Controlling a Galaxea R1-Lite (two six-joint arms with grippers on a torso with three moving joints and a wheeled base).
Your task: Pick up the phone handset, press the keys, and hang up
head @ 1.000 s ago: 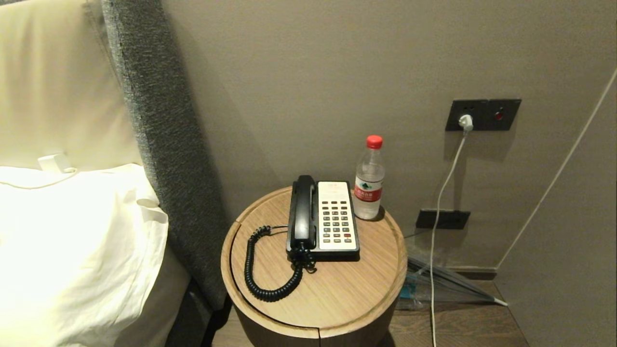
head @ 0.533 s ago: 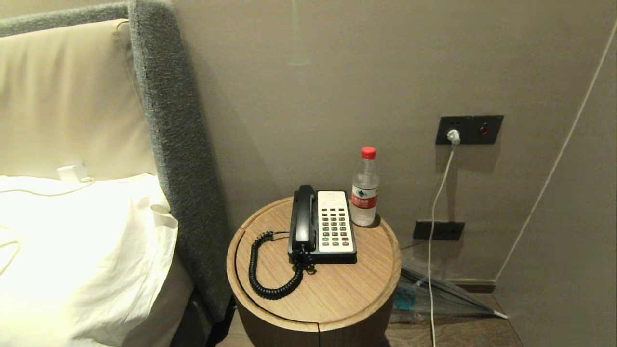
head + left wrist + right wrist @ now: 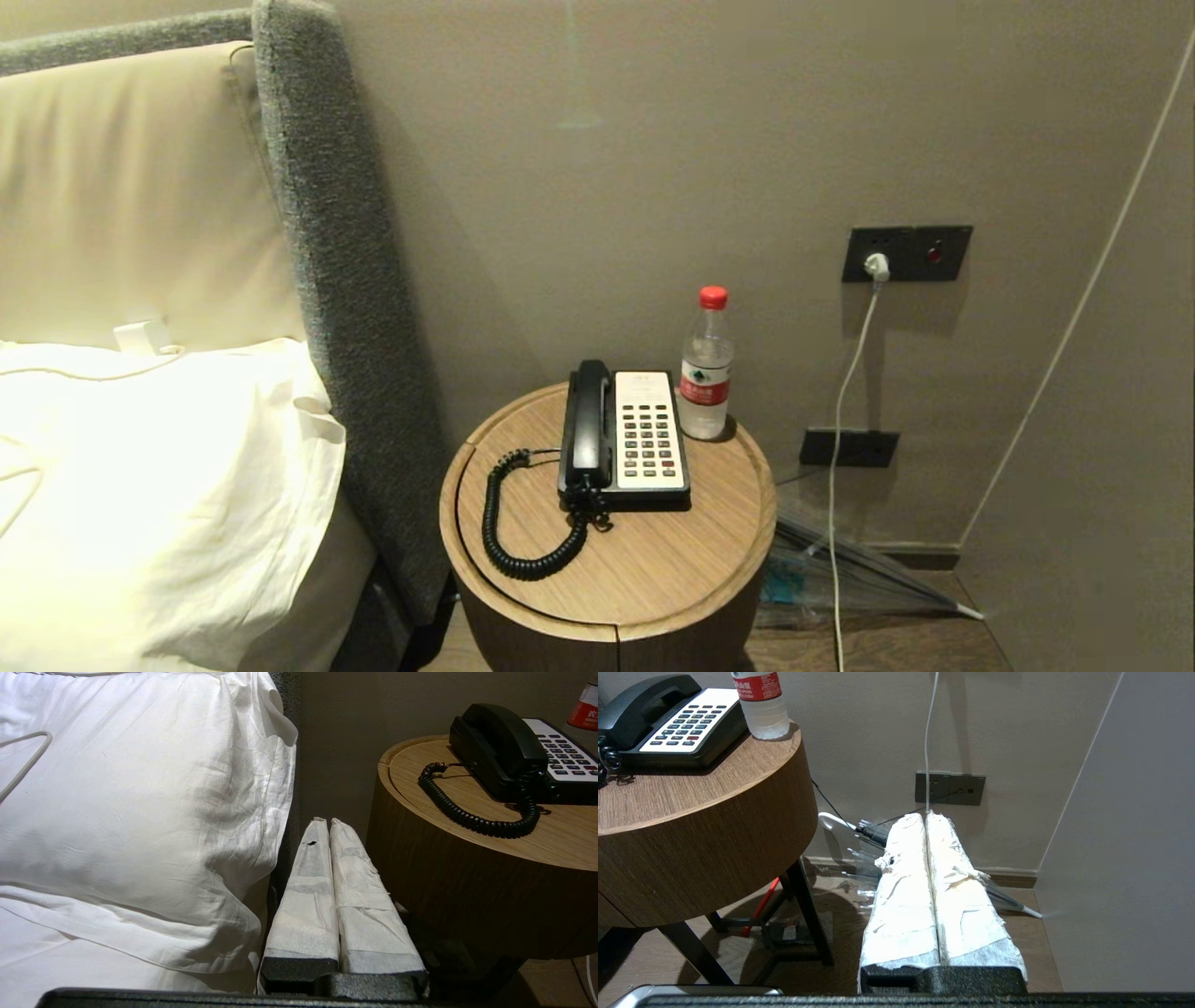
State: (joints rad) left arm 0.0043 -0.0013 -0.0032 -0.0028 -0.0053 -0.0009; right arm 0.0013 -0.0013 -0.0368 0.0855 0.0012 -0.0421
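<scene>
On the round table (image 3: 653, 569) the phone handset (image 3: 588, 420) stays cradled; both grippers remain closed, empty.

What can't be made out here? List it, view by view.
- Head view: neither arm shows; key labels on the phone base too small.
- Left wrist view: water bottle cut off by the edge.
- Right wrist view: phone handset partly cropped; bottle's top out of frame.

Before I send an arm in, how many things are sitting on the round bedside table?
2: the phone, with its handset hung up on its left side, mid-table, and a water bottle standing behind the phone's right corner by the wall. Nothing looks hidden.
</scene>
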